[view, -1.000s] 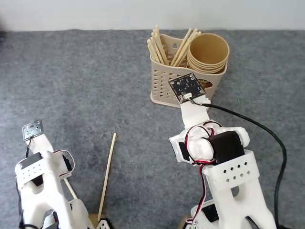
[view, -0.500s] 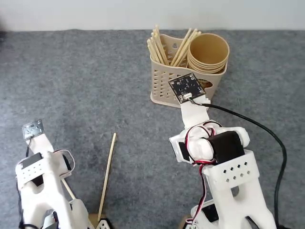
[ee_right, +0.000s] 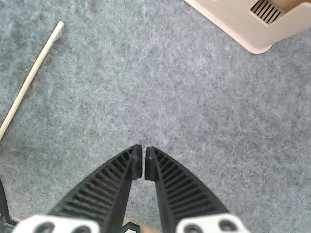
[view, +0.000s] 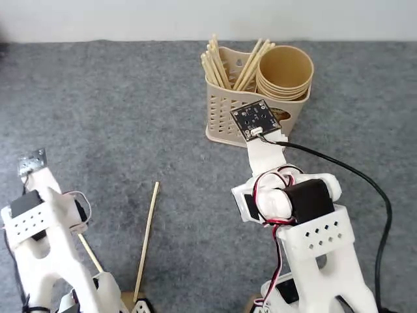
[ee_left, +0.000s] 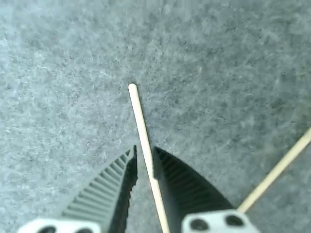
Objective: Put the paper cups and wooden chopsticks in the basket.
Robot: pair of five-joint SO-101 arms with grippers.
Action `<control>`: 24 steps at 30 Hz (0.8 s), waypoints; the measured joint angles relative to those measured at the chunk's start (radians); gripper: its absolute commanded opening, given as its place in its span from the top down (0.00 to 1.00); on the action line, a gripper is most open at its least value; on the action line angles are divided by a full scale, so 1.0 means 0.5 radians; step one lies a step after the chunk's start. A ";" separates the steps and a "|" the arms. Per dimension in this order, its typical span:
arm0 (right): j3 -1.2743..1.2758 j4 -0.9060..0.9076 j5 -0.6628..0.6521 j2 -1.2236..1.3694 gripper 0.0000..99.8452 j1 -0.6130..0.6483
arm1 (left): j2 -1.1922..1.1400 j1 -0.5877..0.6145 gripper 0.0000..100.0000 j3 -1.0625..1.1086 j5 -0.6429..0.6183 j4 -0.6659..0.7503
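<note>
A beige basket (view: 225, 107) at the back of the mat holds several wooden chopsticks (view: 218, 59) and a stack of paper cups (view: 285, 70). My left gripper (ee_left: 144, 153) is slightly open over a wooden chopstick (ee_left: 140, 116), which runs out past its fingertips over the grey mat; the same stick (view: 89, 252) pokes out under the left arm at the front left. A second chopstick (view: 146, 241) lies loose on the mat just right of it, also in the left wrist view (ee_left: 277, 170) and the right wrist view (ee_right: 29, 80). My right gripper (ee_right: 144, 158) is shut on nothing, above the mat in front of the basket (ee_right: 252, 24).
Grey carpet-like mat (view: 130, 111) covers the table. The right arm (view: 293, 208) stands in front of the basket, with a black cable (view: 365, 182) looping to its right. The white wall edge runs behind the basket.
The left arm has shifted left and farther back in the high view. The right arm and the loose chopstick have stayed put.
</note>
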State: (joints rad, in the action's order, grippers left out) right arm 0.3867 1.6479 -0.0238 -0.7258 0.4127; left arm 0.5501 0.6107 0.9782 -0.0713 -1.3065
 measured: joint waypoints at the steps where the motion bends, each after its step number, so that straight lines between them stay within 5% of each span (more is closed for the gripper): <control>1: 0.000 0.000 0.000 0.000 0.97 0.000 | 0.000 0.000 0.84 0.061 0.000 0.058; 20: 0.000 0.000 0.000 0.000 0.97 0.000 | 0.000 0.144 0.84 0.482 0.000 0.568; 24: 0.000 0.000 0.000 0.000 0.97 0.000 | 0.000 0.147 0.91 0.491 0.000 0.605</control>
State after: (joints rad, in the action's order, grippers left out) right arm 0.3867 1.6479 -0.0238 -0.7258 0.4127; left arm 0.5501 0.6843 1.2236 -0.0713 -1.0042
